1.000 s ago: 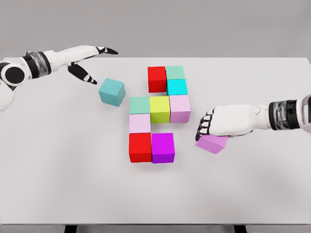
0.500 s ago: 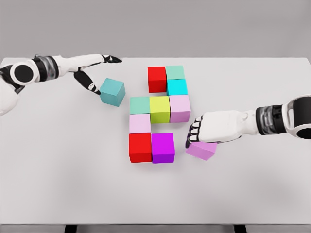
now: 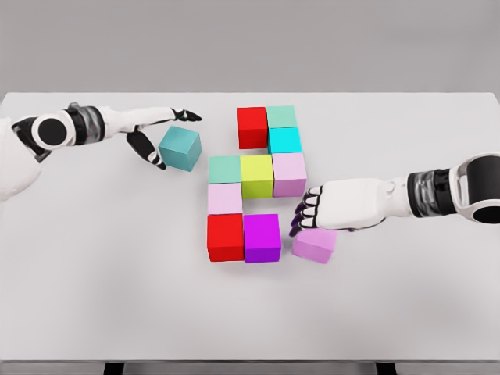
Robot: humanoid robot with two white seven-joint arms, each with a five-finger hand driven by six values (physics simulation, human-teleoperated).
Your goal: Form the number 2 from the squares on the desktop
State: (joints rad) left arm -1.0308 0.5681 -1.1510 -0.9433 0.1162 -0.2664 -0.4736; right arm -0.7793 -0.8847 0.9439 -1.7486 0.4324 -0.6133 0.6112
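While nine cubes are already forming most of the digit near the middle of the table (image 3: 94, 297), two pieces are sitting outside it. Nearest to completion is the lilac cube (image 3: 315, 244), lying just right of the purple cube (image 3: 262, 237) that ends the bottom row, with a narrow gap showing between them and the lilac one turned slightly off square. Covering its top and upper edge is the right hand (image 3: 332, 207), palm down, fingers curled over the side facing the figure; whether they are truly clamping it or only pressing on it cannot be told. That cube is lying below and slightly toward the figure from the palm, so the coming move looks like a short slide toward the table's left edge to close the gap and square it up beside the purple one. Being a cube, it has no long axis to mind, only its slight twist.

Farther off, toward the far left part of the table, the teal cube (image 3: 180, 148) is sitting well apart from the red cube (image 3: 252, 127) that heads the top row. Flanking it is the left hand (image 3: 160, 133), fingers spread apart, one reaching past the cube's far side and another down its left face, close but gripping nothing. This hand is plainly the nearer one for it.
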